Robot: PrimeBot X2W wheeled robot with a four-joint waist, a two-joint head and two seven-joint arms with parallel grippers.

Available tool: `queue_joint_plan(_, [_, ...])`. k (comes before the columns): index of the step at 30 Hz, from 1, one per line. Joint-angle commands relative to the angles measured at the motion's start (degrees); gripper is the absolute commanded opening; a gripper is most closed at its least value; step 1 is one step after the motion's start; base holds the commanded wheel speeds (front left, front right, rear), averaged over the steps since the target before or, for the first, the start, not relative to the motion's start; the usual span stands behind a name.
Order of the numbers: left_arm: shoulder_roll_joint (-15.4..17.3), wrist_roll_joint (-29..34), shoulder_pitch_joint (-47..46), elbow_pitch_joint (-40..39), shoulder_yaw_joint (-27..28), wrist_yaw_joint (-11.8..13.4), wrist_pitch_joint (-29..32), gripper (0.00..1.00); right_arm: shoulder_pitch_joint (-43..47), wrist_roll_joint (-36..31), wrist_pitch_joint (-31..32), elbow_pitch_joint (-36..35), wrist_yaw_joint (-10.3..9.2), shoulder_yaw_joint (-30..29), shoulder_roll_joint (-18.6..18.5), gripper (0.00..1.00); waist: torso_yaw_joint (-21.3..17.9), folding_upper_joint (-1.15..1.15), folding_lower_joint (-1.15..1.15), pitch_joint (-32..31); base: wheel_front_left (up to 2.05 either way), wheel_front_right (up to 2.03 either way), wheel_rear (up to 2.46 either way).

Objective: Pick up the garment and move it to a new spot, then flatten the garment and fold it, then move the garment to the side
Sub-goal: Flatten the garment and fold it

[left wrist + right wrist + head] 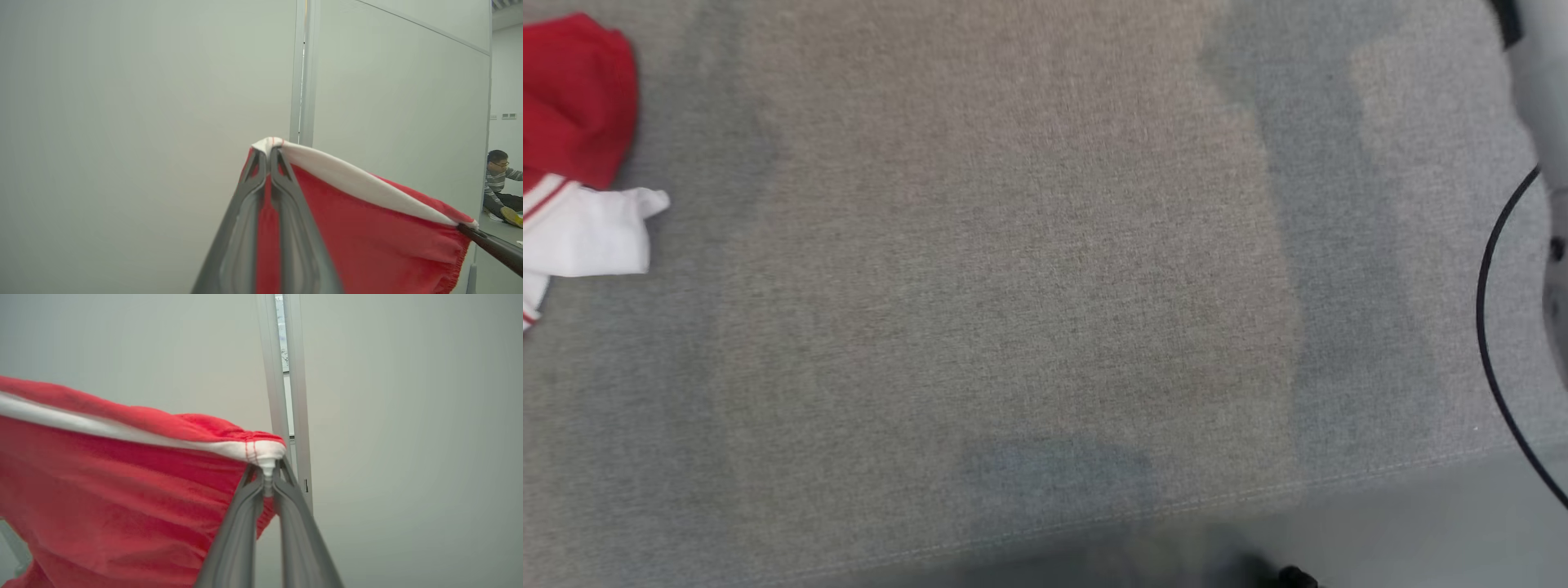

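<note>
The left gripper (267,152) has its two long fingers pressed together, pinching the white-banded edge of the garment (367,237); red cloth shows in the thin slit between them. The right gripper (268,473) is likewise closed, its tips nipping a white corner crossed by two lines of red stitching. Between the two grips the garment hangs in the air, white band taut along the top and red body sagging below. In the left wrist view its far corner meets a dark finger (490,247) of the right gripper. Below, in the head view, lies a grey fabric surface (1045,286). It has red and white cloth (580,163) at its left edge, though I cannot tell whether that is part of the same garment, and a black cable (1490,327) at the right. Beyond stand pale partition panels (143,122) with a metal post (304,81). Far off, a person (496,179) sits on the floor.
</note>
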Motion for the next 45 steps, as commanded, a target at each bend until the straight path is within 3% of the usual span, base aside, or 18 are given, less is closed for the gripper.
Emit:
queue_joint_plan(1, [0.94,-0.65,-3.66,0.82,0.37,0.00,-2.17,0.00,-2.64,-3.27,-1.63,1.72,-0.15,-2.91,0.03,0.00,-2.77,0.00,-0.01,6.48,0.00,0.00,0.00])
queue_joint_plan(7, [0.26,-3.21,-8.02,2.27,-0.42,0.02,-6.89,0.00,-6.04,-12.00,-2.63,-2.15,-0.17,-9.58,1.06,0.00,-1.66,0.00,-0.01,8.91,0.00,0.00,0.00])
queue_joint_plan(10, [0.19,-4.41,-5.90,2.95,-1.29,0.01,-7.29,0.00,-3.33,-14.53,-2.61,-3.31,-0.14,-8.62,1.77,0.00,-1.08,0.00,-0.01,9.72,0.00,0.00,0.00])
queue_joint_plan(13, [0.04,-6.66,0.80,3.31,-3.37,-0.06,-7.60,0.00,0.81,-15.97,-2.64,-3.73,-0.12,-3.92,1.83,0.00,-0.02,0.00,-0.01,9.30,0.00,0.00,0.00])
queue_joint_plan(20, [1.96,-11.59,19.88,-2.60,-5.40,-0.03,-8.82,0.00,12.77,-9.71,-0.33,-7.85,-0.12,9.59,-3.83,0.00,2.38,0.00,-0.01,4.16,0.00,0.00,0.00])
queue_joint_plan(28, [2.91,-16.09,42.52,-12.39,-4.65,4.60,-8.35,0.00,25.34,1.89,9.27,-18.07,-0.12,19.95,-13.04,0.00,4.08,0.00,-0.01,-4.41,0.00,0.00,0.00])
queue_joint_plan(33, [2.80,-18.36,54.85,-16.13,-4.91,7.75,-7.59,0.00,33.89,6.92,14.91,-21.31,-0.13,21.22,-16.69,0.00,5.12,0.00,-0.01,-10.42,0.00,0.00,0.00])
queue_joint_plan(37, [1.49,-19.76,62.36,-17.41,-6.66,9.31,-6.76,0.00,40.43,9.19,17.99,-21.23,-0.13,18.82,-16.54,0.00,6.10,0.00,-0.01,-14.40,0.00,0.00,0.00])
queue_joint_plan(45, [-0.45,-21.48,71.76,-17.92,-9.55,10.96,-6.30,0.00,50.92,6.72,27.71,-22.54,-0.14,14.95,-17.56,0.00,7.19,0.00,-0.01,-20.23,0.00,0.00,0.00])
